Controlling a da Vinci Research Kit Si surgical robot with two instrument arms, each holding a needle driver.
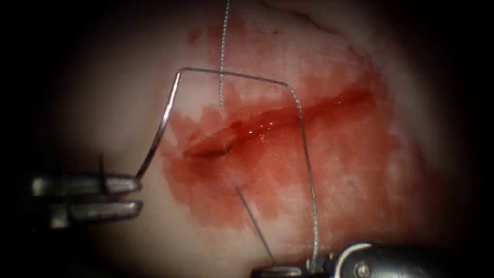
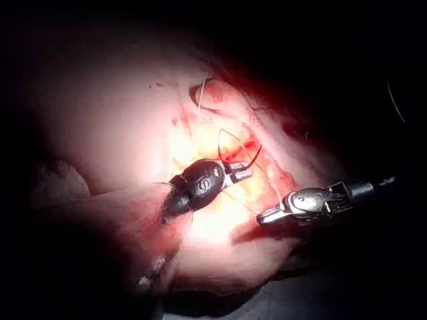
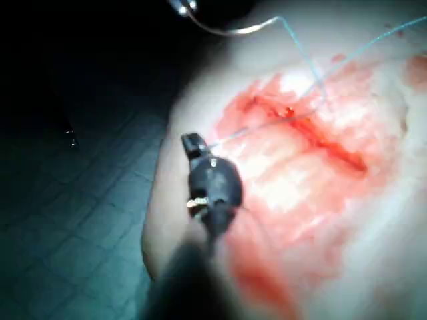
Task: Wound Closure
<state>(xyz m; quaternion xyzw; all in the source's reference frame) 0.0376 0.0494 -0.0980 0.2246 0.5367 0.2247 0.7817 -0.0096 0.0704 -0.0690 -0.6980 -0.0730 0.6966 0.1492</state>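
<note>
Pale tissue (image 1: pixel 128 103) forms the background of the endoscope view, stained with red fluid (image 1: pixel 339 154) around the cut (image 1: pixel 267 121), which runs obliquely across the stain. Left of the cut, the left tool (image 1: pixel 136 193) holds the needle (image 1: pixel 159 131) partway along; its two jaws lie parallel with a narrow gap between them. The needle curves upward from the jaws, clear of the tissue and not in it. From the needle's upper end the thread (image 1: pixel 303 154) runs across above the cut, bends, crosses the cut and descends to the right tool (image 1: pixel 293 269), whose jaws are clamped on it below the cut. A second strand hangs down toward the cut's left end. In the left wrist view, the left tool (image 2: pixel 241 175) grips the dark curved needle (image 2: pixel 253 159) over the tissue (image 2: pixel 120 120), with the right tool (image 2: pixel 267 217) just beside it. In the right wrist view, the right tool (image 3: pixel 190 142) grips the thread (image 3: pixel 267 123), which leads to the cut (image 3: pixel 320 137); the needle (image 3: pixel 227 28) arcs beyond the tissue (image 3: pixel 280 187) edge.
</note>
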